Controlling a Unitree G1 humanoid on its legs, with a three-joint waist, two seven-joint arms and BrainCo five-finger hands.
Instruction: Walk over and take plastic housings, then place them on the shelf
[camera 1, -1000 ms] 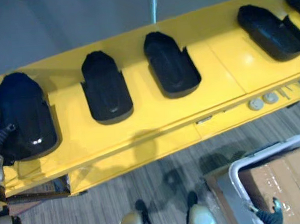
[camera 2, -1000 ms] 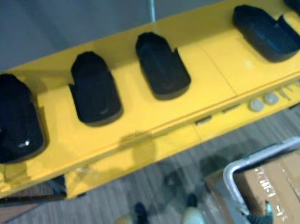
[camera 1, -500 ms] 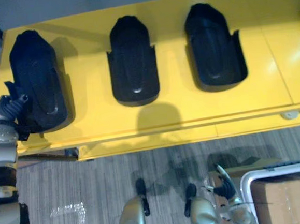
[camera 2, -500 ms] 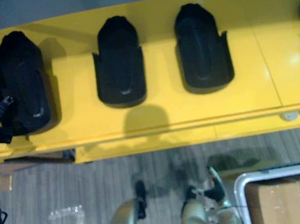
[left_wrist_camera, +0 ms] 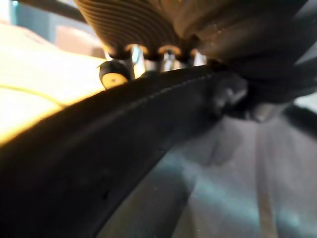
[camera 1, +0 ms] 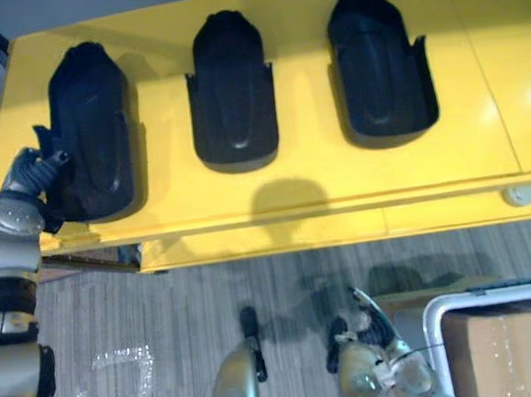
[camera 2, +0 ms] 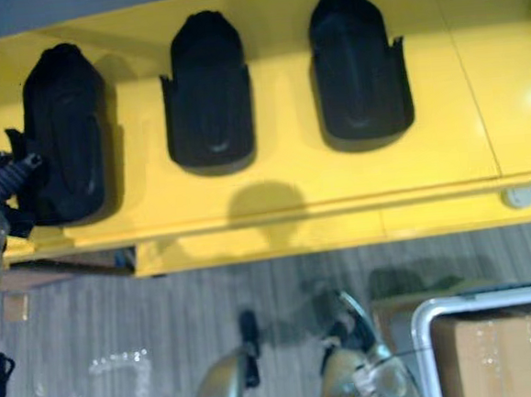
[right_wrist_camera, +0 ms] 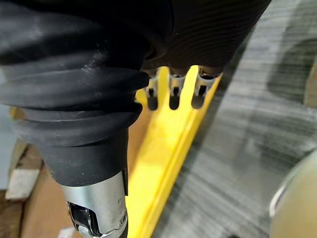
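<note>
Three black plastic housings lie in a row on the yellow shelf (camera 1: 291,173): a left one (camera 1: 94,120), a middle one (camera 1: 231,91) and a right one (camera 1: 379,65). My left hand (camera 1: 32,175) is at the shelf's left end, its fingers curled on the near left edge of the left housing. In the left wrist view the fingers (left_wrist_camera: 136,54) sit over that housing's dark rim (left_wrist_camera: 99,163). My right hand (camera 1: 379,332) hangs in front of the shelf, well above the floor, fingers relaxed and holding nothing, as the right wrist view (right_wrist_camera: 99,59) also shows.
A white bin holding a cardboard box (camera 1: 507,345) stands on the floor at the lower right. Two small round white parts (camera 1: 521,195) lie on the shelf's lower ledge. Clear plastic wrap (camera 1: 114,376) lies on the floor at the left.
The camera has swung toward the shelf's left end. My left hand and the left housing have shifted a little right, toward the middle housing. The right hand now shows by the bin.
</note>
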